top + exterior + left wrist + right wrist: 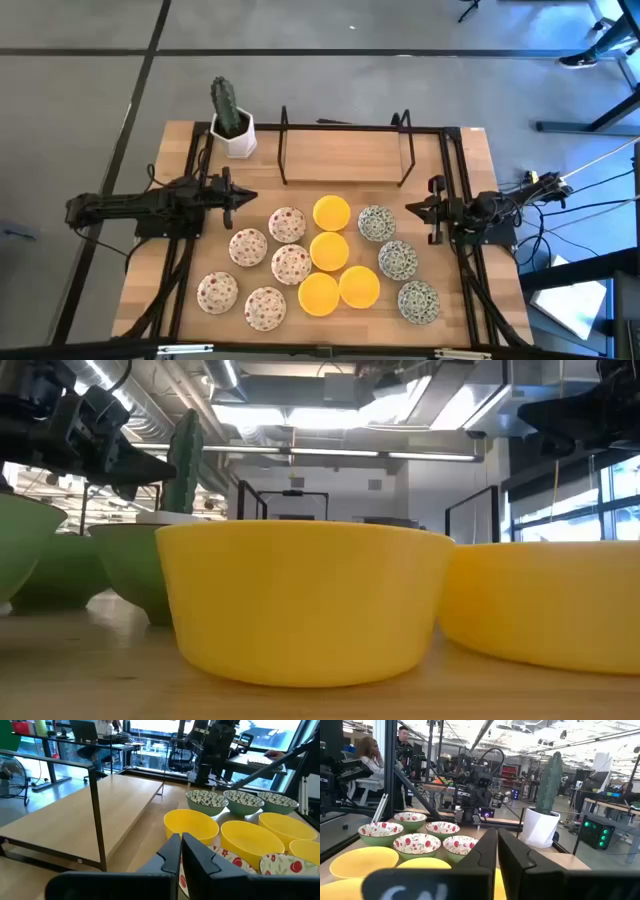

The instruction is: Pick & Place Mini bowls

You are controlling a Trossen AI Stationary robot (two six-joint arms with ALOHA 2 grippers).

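Both our left gripper [250, 197] and right gripper [408, 209] waited, jaws pressed together; the tightly clustered mini bowls [330, 250] risked knocking neighbours during any grasp.

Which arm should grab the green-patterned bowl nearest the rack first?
Right. The right gripper hovers just beside that green-patterned bowl, its fingers shut. The left gripper is across the table, with the red-speckled bowls and yellow bowls between.

yellow mini bowl [300, 605] seen close on bench [90, 670] | second yellow bowl [545, 600] beside | green bowls [125, 570] behind | cactus [184, 460] upright
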